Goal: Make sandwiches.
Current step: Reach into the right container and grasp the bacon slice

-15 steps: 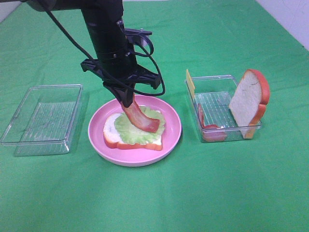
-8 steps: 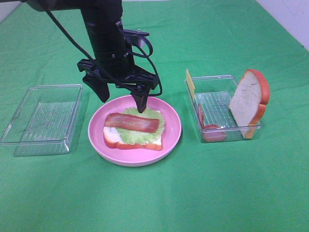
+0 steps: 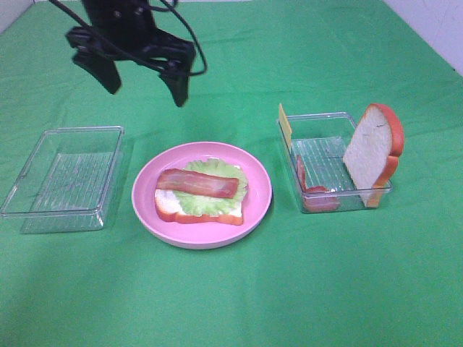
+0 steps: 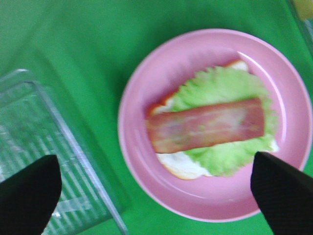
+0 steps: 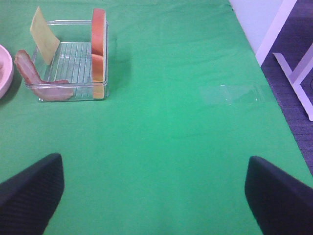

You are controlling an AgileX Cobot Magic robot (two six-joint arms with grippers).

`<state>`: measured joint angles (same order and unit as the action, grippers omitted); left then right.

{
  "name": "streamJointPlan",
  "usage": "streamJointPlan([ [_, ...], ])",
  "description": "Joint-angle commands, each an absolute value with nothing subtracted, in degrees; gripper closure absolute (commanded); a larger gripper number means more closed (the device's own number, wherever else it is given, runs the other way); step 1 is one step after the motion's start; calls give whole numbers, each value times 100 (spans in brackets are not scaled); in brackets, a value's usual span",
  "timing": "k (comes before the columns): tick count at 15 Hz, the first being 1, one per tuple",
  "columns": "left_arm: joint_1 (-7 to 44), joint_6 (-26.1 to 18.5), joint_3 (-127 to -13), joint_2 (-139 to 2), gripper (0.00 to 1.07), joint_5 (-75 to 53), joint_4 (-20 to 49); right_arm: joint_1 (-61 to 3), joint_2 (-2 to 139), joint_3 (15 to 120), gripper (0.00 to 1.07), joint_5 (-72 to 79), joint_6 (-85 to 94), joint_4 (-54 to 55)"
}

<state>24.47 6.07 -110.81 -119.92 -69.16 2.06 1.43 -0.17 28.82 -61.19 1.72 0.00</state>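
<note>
Black and spread wide, the left hand (image 3: 145, 88) hangs empty at the upper left of the high view, up from the pink plate (image 3: 148, 210). On that plate, centre-left, lies the half-built sandwich (image 3: 199, 194): a white bread slice (image 3: 165, 202), a pale green lettuce leaf (image 3: 199, 203) and one red-brown bacon strip (image 3: 197, 183) laid flat. The cheese slice (image 3: 286, 124), second bacon strip (image 3: 307, 189) and top bread (image 3: 372, 152) wait in the clear tray (image 3: 318, 114) at right, so I judge about half remains. The right hand (image 5: 156, 196) is likewise spread over bare green tabletop (image 5: 171, 122).

Green cloth (image 3: 347, 289) w/ white wall (image 3: 434, 22), dark floor (image 5: 303, 29) beyond.
</note>
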Motion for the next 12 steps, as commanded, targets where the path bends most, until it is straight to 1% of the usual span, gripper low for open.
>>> streamJointPlan([
  [1, 1748, 430, -11087, -11843, 7, -7363, 138, 155, 0, 2882, 11, -6056, 109, -34],
  [3, 985, 252, -11087, -11832, 7, -7363, 138, 155, 0, 2882, 11, -6056, 109, -34],
  [5, 464, 166, -11070, -11854, 7, -7357, 143, 155, 0, 2882, 11, -6056, 109, -34],
  [7, 395, 103, -10943, -11757, 8, -7357, 189, 155, 0, 2882, 11, -6056, 109, -34],
  [9, 418, 103, -10537, -11499, 9, -7357, 218, 155, 0, 2882, 11, -6056, 109, -34],
  [10, 418, 74, -10153, -11236, 9, -7334, 229, 155, 0, 2882, 11, -6056, 109, -34],
  [11, 418, 80, -9150, -10399, 10, -6916, 223, 155, 0, 2882, 11, -6056, 109, -34],
  [12, 418, 80, -8881, -10136, 10, -6790, 223, 155, 0, 2882, 11, -6056, 109, -34],
])
